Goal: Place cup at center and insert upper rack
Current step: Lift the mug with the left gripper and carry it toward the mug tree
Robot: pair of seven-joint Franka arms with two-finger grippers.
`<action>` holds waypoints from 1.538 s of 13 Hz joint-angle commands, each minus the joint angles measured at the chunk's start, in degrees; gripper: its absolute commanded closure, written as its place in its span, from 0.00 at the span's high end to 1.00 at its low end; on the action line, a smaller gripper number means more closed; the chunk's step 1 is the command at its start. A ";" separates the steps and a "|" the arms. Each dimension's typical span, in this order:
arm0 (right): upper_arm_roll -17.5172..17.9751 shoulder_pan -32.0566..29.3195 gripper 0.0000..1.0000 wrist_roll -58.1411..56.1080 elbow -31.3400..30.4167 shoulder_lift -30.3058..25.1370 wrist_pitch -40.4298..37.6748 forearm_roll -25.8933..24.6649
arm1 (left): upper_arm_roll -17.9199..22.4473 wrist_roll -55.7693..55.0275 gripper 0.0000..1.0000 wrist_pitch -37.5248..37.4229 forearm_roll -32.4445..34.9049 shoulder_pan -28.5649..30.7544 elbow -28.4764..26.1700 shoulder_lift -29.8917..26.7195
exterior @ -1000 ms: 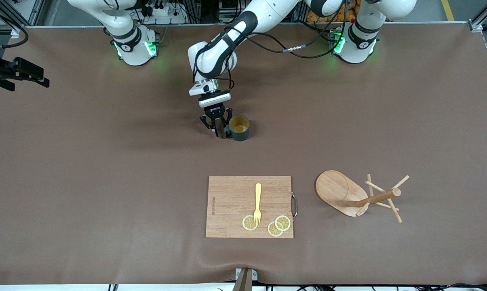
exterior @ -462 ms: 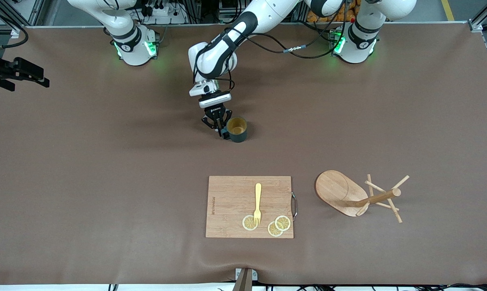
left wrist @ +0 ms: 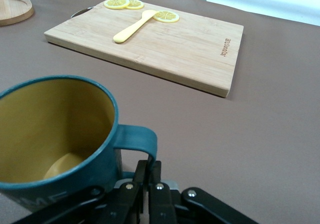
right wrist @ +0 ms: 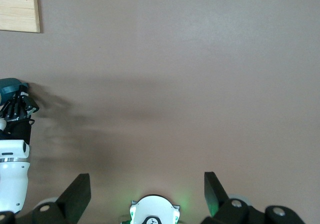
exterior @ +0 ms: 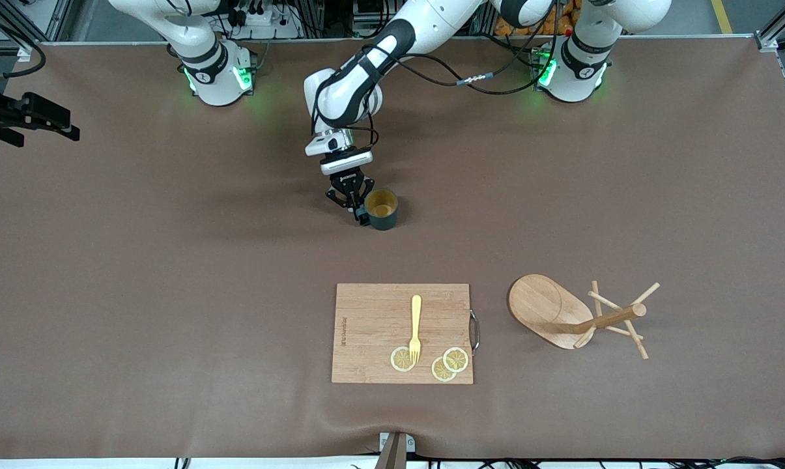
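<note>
1. The left gripper (exterior: 356,210) is closed on the handle of the cup (exterior: 382,208), which stands upright on the brown table (exterior: 171,293) near its middle, farther from the front camera than the cutting board (exterior: 372,332).
2. In the left wrist view, the black fingers (left wrist: 150,181) are pinched together on the teal handle, with the cup's (left wrist: 55,134) mustard-yellow inside open to the camera.
3. The upper rack (exterior: 578,316), a light wooden mug tree, stands upright toward the left arm's end of the table, beside the cutting board, its post and pegs rising off the oval base.
4. A yellow fork (exterior: 415,329) lies on the cutting board with three lemon slices (exterior: 455,359) around its tines, at the board's edge nearest the front camera.
5. The right arm waits with its gripper (exterior: 24,120) held high over its own end of the table; the right wrist view shows its fingers (right wrist: 75,196) spread wide apart, holding nothing.
</note>
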 commanded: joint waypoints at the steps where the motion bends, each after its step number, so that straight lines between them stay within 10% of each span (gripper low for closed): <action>1: 0.21 -0.50 1.00 0.08 -1.04 -1.24 0.38 0.53 | 0.50 2.18 0.00 0.46 -0.20 -0.12 1.37 0.39; 20: 0.21 -2.78 1.00 0.52 -1.13 -1.33 3.46 -0.35 | -0.29 2.27 0.00 13.10 -27.26 11.65 1.02 -20.97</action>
